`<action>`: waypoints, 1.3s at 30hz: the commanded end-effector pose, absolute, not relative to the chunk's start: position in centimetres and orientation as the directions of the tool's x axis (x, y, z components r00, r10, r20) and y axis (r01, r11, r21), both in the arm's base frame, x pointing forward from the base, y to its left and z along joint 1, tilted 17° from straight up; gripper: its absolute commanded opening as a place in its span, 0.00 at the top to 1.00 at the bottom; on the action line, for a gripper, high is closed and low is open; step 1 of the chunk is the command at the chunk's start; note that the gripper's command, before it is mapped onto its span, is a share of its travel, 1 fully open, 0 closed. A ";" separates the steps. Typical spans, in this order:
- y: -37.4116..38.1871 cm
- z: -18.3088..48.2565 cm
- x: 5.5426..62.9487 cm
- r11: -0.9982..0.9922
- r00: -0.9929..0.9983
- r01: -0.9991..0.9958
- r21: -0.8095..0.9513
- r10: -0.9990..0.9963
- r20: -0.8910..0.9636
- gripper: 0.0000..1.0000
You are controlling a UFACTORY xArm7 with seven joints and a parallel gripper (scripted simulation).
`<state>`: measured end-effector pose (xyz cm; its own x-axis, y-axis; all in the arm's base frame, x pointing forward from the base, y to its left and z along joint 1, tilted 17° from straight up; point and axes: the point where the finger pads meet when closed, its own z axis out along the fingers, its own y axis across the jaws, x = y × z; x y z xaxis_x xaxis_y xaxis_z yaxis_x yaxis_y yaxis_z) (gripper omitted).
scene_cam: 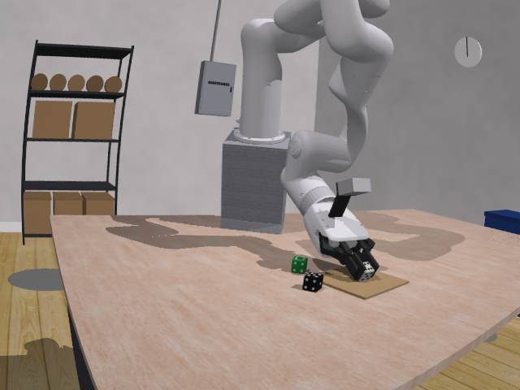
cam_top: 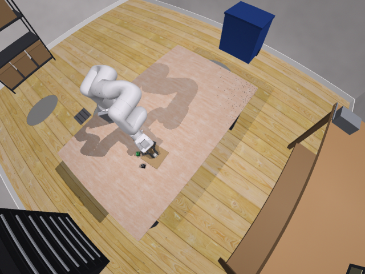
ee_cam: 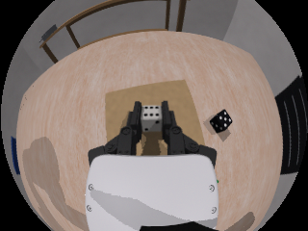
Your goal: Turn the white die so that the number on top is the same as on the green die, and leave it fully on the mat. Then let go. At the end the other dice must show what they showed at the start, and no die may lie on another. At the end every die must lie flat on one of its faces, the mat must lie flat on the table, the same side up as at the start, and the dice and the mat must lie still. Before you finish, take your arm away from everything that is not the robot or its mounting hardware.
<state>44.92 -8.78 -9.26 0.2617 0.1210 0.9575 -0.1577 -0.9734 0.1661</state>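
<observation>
The claw (scene_cam: pixel 366 268), tilted steeply down, is closed partway on the white die (scene_cam: pixel 367 270), pinching it between its black fingers low over the brown mat (scene_cam: pixel 378 287). Three dice show, one of each colour: the white one in the grip, a green die (scene_cam: pixel 299 265) and a black die (scene_cam: pixel 313 281), both on the pale wood desk (scene_cam: pixel 201 318) just beside the mat. Beyond stand plank flooring, a black shelf rack (scene_cam: pixel 28 138) and a blue bin (cam_top: pixel 246 31).
</observation>
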 end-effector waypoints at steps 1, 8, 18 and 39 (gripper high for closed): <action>-8.8 -9.2 45.0 -0.973 0.262 -0.158 0.166 0.121 0.958 0.79; -8.8 -9.2 45.0 -0.973 0.262 -0.158 0.166 0.121 0.958 0.79; -8.8 -9.2 45.0 -0.973 0.262 -0.158 0.166 0.121 0.958 0.79; -8.8 -9.2 45.0 -0.973 0.262 -0.158 0.166 0.121 0.958 0.58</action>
<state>44.92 -8.80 -9.32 0.2632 0.1207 0.9571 -0.1577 -0.9734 0.1662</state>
